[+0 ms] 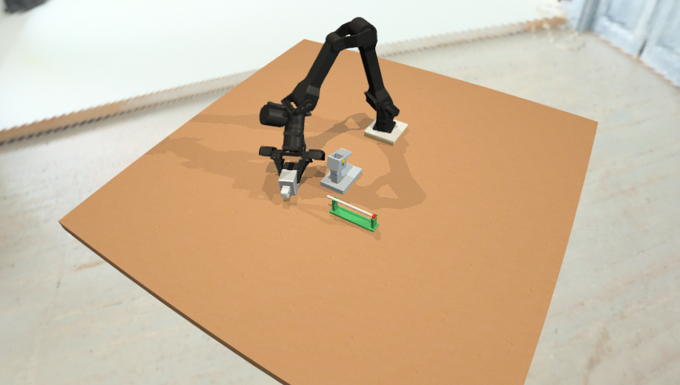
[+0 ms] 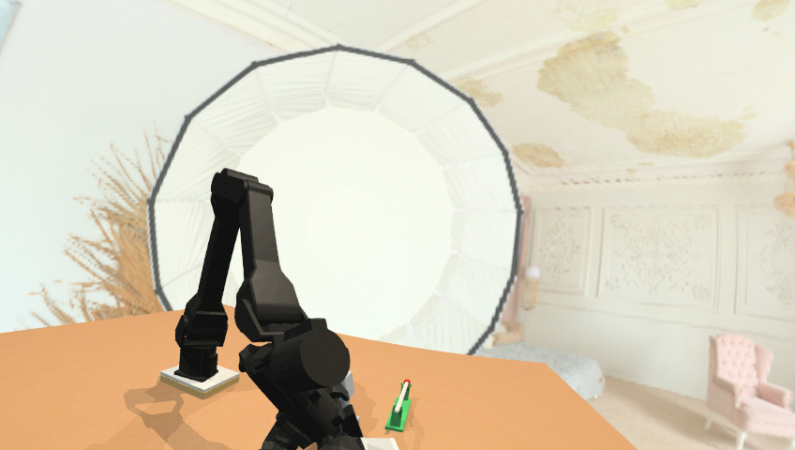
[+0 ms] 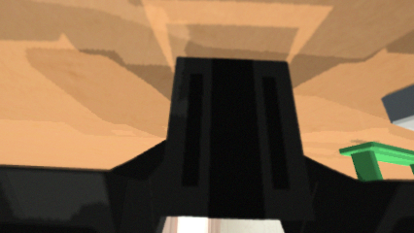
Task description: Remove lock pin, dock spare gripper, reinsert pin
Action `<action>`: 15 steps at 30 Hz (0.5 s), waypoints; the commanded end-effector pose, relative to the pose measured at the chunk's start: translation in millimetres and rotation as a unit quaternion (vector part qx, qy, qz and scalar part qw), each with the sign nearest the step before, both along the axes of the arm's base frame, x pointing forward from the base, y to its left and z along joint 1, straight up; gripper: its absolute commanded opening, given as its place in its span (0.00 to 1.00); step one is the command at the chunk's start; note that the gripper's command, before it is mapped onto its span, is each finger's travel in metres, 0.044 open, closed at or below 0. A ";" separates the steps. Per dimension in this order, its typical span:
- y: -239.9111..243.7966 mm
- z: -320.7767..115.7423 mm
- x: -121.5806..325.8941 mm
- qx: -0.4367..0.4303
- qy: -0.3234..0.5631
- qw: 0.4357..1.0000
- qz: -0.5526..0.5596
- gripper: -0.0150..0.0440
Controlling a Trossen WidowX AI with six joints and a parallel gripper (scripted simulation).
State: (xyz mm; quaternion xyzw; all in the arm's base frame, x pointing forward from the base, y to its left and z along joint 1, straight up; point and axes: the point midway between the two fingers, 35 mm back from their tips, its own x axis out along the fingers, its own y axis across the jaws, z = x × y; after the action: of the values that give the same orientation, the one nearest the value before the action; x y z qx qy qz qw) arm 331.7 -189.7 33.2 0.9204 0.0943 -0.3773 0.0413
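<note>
The spare gripper (image 1: 288, 177) (image 2: 381, 444) (image 3: 235, 121) has a black slotted body, a white block and a white spigot. It lies low at the table, left of the mount in the top view. My gripper (image 1: 290, 174) (image 3: 221, 142) is shut on its black body, one finger on each side. The grey mount (image 1: 350, 174) stands upright with its socket (image 1: 335, 164) empty; a yellow mark shows on the socket's side. The white lock pin (image 1: 353, 207) (image 2: 402, 395) with a red head lies across the green rack, out of the socket. My fingertips are hidden in the exterior view.
The green rack (image 1: 354, 220) (image 2: 395, 422) (image 3: 364, 165) stands in front of the mount in the top view. The arm's white base plate (image 1: 377, 136) (image 2: 195, 387) is behind the mount. The table's (image 1: 453, 285) left edge lies beyond the spare gripper.
</note>
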 end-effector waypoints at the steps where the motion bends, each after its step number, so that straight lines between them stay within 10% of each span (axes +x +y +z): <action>1: -2.7 15.1 3.2 -0.004 -0.006 1.000 0.002 0.25; 15: -2.7 89.4 2.9 -0.005 -0.006 1.000 0.002 0.25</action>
State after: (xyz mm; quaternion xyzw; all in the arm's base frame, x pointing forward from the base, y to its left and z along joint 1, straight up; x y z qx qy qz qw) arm 334.0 -192.3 102.0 0.9196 0.0946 -0.3794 0.0393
